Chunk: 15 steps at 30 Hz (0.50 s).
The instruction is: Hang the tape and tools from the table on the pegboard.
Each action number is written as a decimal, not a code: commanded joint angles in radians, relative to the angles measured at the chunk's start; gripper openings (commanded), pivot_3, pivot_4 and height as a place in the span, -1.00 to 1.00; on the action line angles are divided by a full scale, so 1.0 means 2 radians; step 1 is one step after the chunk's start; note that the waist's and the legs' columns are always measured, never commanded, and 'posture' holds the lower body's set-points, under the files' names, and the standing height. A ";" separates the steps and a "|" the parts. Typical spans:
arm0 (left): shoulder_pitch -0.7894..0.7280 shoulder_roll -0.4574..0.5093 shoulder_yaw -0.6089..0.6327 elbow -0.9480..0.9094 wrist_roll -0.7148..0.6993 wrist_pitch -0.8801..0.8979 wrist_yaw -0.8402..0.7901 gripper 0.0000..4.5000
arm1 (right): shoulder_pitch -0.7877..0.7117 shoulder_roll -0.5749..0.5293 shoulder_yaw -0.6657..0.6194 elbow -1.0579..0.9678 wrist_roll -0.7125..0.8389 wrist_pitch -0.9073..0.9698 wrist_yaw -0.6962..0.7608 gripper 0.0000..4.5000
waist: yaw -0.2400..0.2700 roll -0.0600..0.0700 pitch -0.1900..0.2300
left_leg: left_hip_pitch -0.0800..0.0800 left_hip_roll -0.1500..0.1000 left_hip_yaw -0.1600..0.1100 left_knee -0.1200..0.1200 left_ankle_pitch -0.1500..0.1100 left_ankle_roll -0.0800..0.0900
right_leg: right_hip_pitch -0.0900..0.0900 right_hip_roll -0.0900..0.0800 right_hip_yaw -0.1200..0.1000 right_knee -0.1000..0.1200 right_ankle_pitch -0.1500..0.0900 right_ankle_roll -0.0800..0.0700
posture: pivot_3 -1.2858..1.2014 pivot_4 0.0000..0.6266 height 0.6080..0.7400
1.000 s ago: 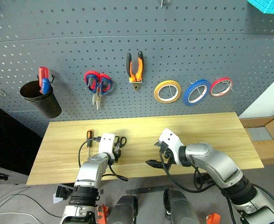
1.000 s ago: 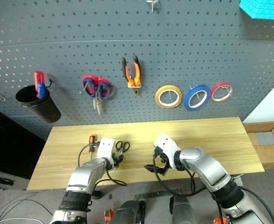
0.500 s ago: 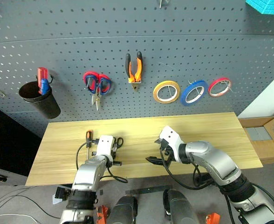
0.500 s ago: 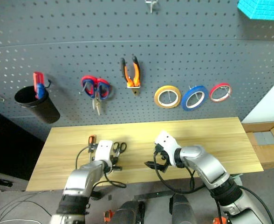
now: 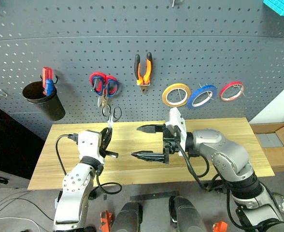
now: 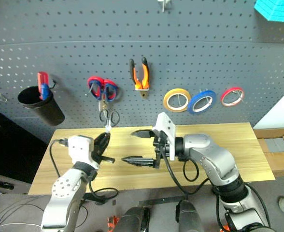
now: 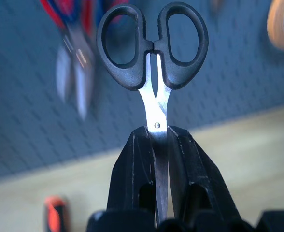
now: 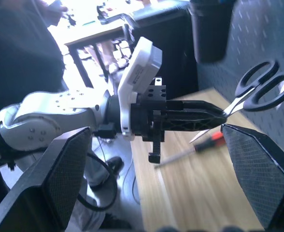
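Note:
My left gripper (image 5: 106, 135) is shut on the blades of the small black-handled scissors (image 5: 112, 112) and holds them upright above the table (image 5: 219, 130), handles up, just below the red-and-blue scissors (image 5: 102, 85). In the left wrist view the fingers (image 7: 132, 164) clamp the blades just below the pivot. My right gripper (image 5: 143, 142) hangs wide open over the table's middle, pointing at the left gripper. The pliers (image 5: 143, 68) and yellow tape (image 5: 176, 94) hang on the pegboard (image 5: 229, 43). The screwdriver (image 8: 200, 145) lies on the table under the left arm.
A blue tape roll (image 5: 203, 95) and a red one (image 5: 231, 90) hang right of the yellow tape. A black cup (image 5: 43, 100) with red-and-blue handles (image 5: 47, 79) hangs at the far left. Cardboard boxes (image 5: 279, 145) sit beyond the table's right end.
The left gripper shut on the black scissors and lifted them off the table toward the pegboard. The right arm rose too and turned its open gripper toward the left one.

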 commanded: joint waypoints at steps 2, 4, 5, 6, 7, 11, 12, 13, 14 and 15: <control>-0.040 0.005 0.015 -0.021 0.009 -0.032 0.019 -0.96 | -0.020 0.041 -0.027 0.011 0.024 -0.035 -0.003 1.00 | 0.006 0.000 0.000 | 0.000 0.000 0.000 0.000 0.000 0.000 | 0.000 0.001 0.000 0.000 0.001 -0.001 | 0.04 -0.40 1.00; -0.046 0.005 0.020 -0.027 0.007 -0.034 0.024 -0.96 | -0.031 0.056 -0.029 0.029 0.006 -0.054 -0.017 1.00 | 0.007 0.000 0.000 | 0.000 0.000 0.000 0.000 0.000 0.000 | 0.000 0.002 0.000 0.000 0.001 -0.002 | 0.05 -0.40 1.00; -0.049 0.006 0.024 -0.029 0.004 -0.033 0.026 -0.96 | -0.038 0.063 -0.028 0.042 -0.008 -0.065 -0.027 1.00 | 0.007 0.000 0.000 | 0.000 0.000 0.000 0.000 0.000 0.000 | 0.000 0.002 0.000 0.000 0.001 -0.002 | 0.05 -0.40 1.00; -0.051 0.005 0.028 -0.032 0.001 -0.032 0.027 -0.96 | -0.045 0.070 -0.027 0.053 -0.020 -0.077 -0.038 1.00 | 0.007 0.000 0.000 | 0.000 0.000 0.000 0.000 0.000 0.000 | 0.000 0.003 0.000 0.000 0.001 -0.002 | 0.05 -0.40 1.00; -0.053 0.006 0.030 -0.033 -0.001 -0.032 0.027 -0.96 | -0.051 0.077 -0.028 0.065 -0.029 -0.086 -0.048 1.00 | 0.007 0.000 0.000 | 0.000 0.000 0.000 0.000 0.000 0.000 | -0.001 0.003 0.000 0.000 0.001 -0.002 | 0.05 -0.40 1.00; -0.051 0.007 0.028 -0.038 -0.003 -0.035 0.025 -0.96 | -0.067 0.093 -0.032 0.097 -0.049 -0.112 -0.068 1.00 | 0.008 0.000 0.000 | 0.000 0.000 0.000 0.000 0.000 0.000 | -0.001 0.003 0.000 0.000 0.001 -0.002 | 0.06 -0.42 1.00; -0.047 0.008 0.024 -0.039 -0.001 -0.038 0.023 -0.96 | -0.068 0.094 -0.031 0.102 -0.053 -0.117 -0.068 1.00 | 0.008 0.000 0.000 | 0.000 0.000 0.000 0.000 0.000 0.000 | -0.001 0.003 0.000 0.000 0.001 -0.002 | 0.06 -0.42 1.00; -0.042 0.008 0.022 -0.040 0.002 -0.041 0.022 -0.96 | -0.069 0.094 -0.031 0.105 -0.054 -0.120 -0.068 1.00 | 0.008 0.000 0.000 | 0.000 0.000 0.000 0.000 0.000 0.000 | -0.001 0.003 0.000 0.000 0.001 -0.002 | 0.06 -0.42 1.00; -0.037 0.007 0.020 -0.041 0.002 -0.042 0.021 -0.96 | -0.069 0.094 -0.031 0.107 -0.055 -0.123 -0.068 1.00 | 0.008 0.000 0.000 | 0.000 0.000 0.000 0.000 0.000 0.000 | -0.001 0.003 0.000 0.000 0.001 -0.002 | 0.06 -0.42 1.00; -0.032 0.005 0.018 -0.043 0.002 -0.042 0.021 -0.96 | -0.070 0.094 -0.031 0.109 -0.057 -0.126 -0.067 1.00 | 0.008 0.000 0.000 | 0.000 0.000 0.000 0.000 0.000 0.000 | -0.001 0.003 0.000 0.000 0.001 -0.002 | 0.05 -0.42 1.00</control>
